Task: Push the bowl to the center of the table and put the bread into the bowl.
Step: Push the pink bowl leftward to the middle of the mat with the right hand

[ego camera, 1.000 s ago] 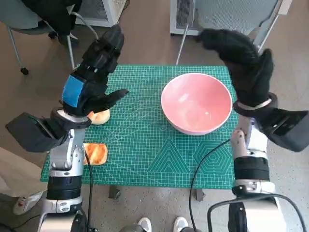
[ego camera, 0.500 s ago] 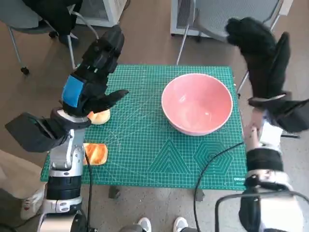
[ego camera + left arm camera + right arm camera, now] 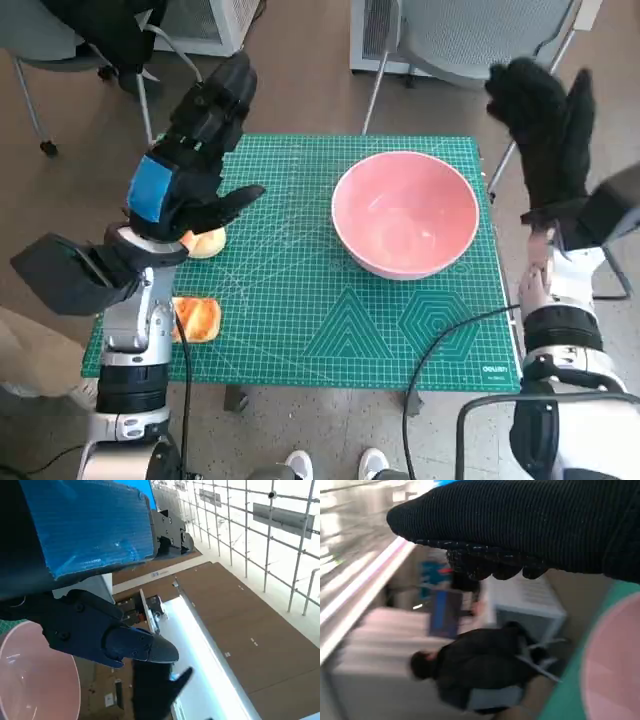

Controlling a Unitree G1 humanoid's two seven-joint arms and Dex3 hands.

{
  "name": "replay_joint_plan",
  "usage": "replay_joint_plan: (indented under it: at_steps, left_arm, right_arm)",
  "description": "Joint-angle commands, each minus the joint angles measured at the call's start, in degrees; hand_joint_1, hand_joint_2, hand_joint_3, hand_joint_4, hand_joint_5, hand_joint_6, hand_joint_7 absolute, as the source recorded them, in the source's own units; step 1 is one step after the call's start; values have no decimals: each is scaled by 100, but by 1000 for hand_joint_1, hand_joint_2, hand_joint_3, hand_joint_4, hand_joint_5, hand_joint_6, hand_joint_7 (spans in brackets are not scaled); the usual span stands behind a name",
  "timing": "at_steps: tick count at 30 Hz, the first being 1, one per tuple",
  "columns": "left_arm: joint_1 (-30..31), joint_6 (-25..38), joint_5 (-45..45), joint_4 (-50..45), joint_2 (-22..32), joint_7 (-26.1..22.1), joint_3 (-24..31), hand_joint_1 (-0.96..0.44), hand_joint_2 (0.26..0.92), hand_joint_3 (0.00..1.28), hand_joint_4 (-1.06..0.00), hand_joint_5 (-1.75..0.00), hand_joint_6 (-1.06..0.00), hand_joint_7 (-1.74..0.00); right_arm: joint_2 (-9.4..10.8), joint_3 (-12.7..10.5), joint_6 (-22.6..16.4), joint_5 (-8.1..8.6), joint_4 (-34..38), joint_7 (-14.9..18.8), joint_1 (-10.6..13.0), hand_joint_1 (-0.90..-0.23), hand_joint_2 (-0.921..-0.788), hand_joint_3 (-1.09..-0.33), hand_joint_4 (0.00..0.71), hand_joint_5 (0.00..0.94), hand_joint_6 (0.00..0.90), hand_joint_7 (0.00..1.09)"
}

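A pink bowl [image 3: 405, 212] stands empty on the right half of the green mat [image 3: 290, 300]; its rim also shows in the left wrist view [image 3: 35, 680] and the right wrist view [image 3: 615, 665]. A bread roll [image 3: 207, 241] lies at the mat's left edge, partly under my left hand [image 3: 195, 150], which hovers above it with fingers spread and empty. A toasted bread slice [image 3: 198, 318] lies nearer the front left corner. My right hand [image 3: 540, 125] is raised beyond the table's right edge, fingers pointing forward, holding nothing, apart from the bowl.
Chairs [image 3: 470, 40] and a white cabinet stand behind the table. A person in dark clothes [image 3: 480, 665] sits in the right wrist view. A black cable [image 3: 440, 340] runs over the mat's front right corner. Feet show below the table's front edge.
My right hand has swung from above the bowl's far right rim out to the right, past the table edge. The bowl and my left hand stay put.
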Motion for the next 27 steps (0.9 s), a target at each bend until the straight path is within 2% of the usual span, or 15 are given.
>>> replay_joint_plan:
  at_steps: [1,5,13,20,27]
  left_arm:
    - [6,-62,-10,20,23,-29,28,-629,921,130,-43,-1,-201,-119]
    - [15,-49,-9,9,36,-30,38,-630,921,129,-44,-1,-202,-119]
    - [45,-43,15,-45,39,-11,36,-627,921,131,-42,0,-200,-118]
    - [63,-41,28,-70,48,-3,35,-626,921,133,-41,0,-198,-119]
    - [66,-19,29,-73,72,0,45,-624,921,134,-40,0,-197,-120]
  right_arm:
    - [-28,36,427,-194,161,-276,202,-631,-921,-919,1,-1,-1,171]
    - [-21,46,707,-309,213,-424,276,-618,-921,-952,-1,-1,-1,148]
    - [-11,58,1200,-491,272,-642,381,-613,-921,-954,-1,-1,6,138]
    - [-11,23,1428,-498,282,-686,452,-595,-921,-954,-1,-1,11,137]
    - [8,1,1492,-488,279,-698,518,-597,-921,-953,-1,-1,14,134]
